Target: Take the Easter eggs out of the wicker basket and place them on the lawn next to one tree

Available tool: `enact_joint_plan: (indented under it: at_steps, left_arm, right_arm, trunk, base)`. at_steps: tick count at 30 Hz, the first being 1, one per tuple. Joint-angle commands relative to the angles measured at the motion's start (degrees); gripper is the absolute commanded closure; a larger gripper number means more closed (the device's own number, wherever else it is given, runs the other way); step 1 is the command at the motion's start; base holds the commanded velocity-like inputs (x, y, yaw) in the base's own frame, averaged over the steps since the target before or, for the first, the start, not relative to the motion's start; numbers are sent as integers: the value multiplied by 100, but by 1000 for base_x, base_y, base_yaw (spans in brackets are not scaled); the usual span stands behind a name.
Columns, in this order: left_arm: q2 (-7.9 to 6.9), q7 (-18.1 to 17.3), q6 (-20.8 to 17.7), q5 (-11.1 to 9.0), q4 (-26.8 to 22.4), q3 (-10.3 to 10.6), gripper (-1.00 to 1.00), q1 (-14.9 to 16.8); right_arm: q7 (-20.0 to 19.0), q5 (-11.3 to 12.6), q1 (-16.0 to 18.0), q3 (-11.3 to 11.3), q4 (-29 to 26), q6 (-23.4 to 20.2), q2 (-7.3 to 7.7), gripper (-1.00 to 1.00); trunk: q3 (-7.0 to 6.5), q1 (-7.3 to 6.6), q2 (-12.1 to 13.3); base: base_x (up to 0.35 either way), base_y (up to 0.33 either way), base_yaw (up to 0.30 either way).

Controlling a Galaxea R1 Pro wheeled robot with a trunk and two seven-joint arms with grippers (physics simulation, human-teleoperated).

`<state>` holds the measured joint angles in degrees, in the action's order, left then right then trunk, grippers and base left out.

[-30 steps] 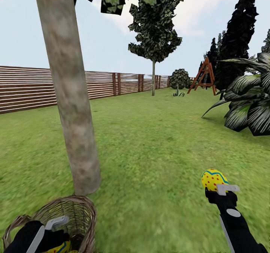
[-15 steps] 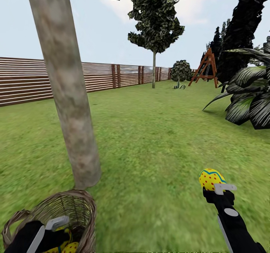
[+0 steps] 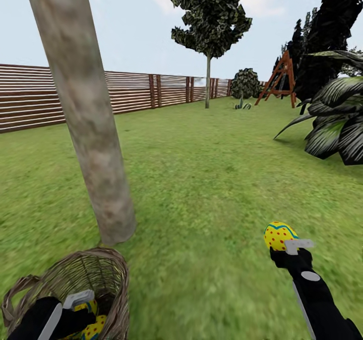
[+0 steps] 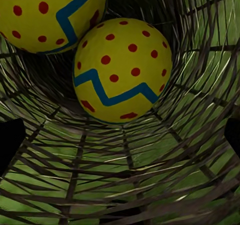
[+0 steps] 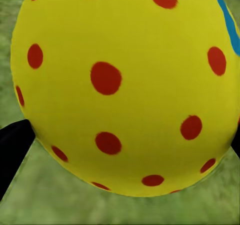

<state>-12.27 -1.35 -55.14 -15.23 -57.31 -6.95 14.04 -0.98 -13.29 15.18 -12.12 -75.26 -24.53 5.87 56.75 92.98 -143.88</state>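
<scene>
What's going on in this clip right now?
A two-armed robot is gathering Easter eggs into a wicker basket on the lawn by a thick-trunked tree. The right gripper holds one egg above the grass, to the right of the trunk. The left gripper is down inside the basket, where two more eggs lie against the woven wall. The basket stands at the foot of the tree. None of the eggs shown lies on the grass.
</scene>
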Motion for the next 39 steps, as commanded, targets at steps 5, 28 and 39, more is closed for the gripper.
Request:
enact_joint_plan:
  at_steps: [5,28,39]
  left_arm:
    - [57,-14,-32,3,-1,-15,-100,3]
    - [141,-5,-23,11,0,-8,-100,3]
    - [139,-5,-15,-18,-8,-19,-100,3]
  right_arm:
    - [1042,229,78,66,-117,186,-1,100]
    - [-412,567,134,44,-335,707,116,100]
    - [-403,573,134,59,-338,678,75,100]
  trunk:
    - [117,11,-10]
    - [516,58,-34]
    - [605,68,-39]
  base:
    - [0,0,0]
    - [0,0,0]
    - [4,0,0]
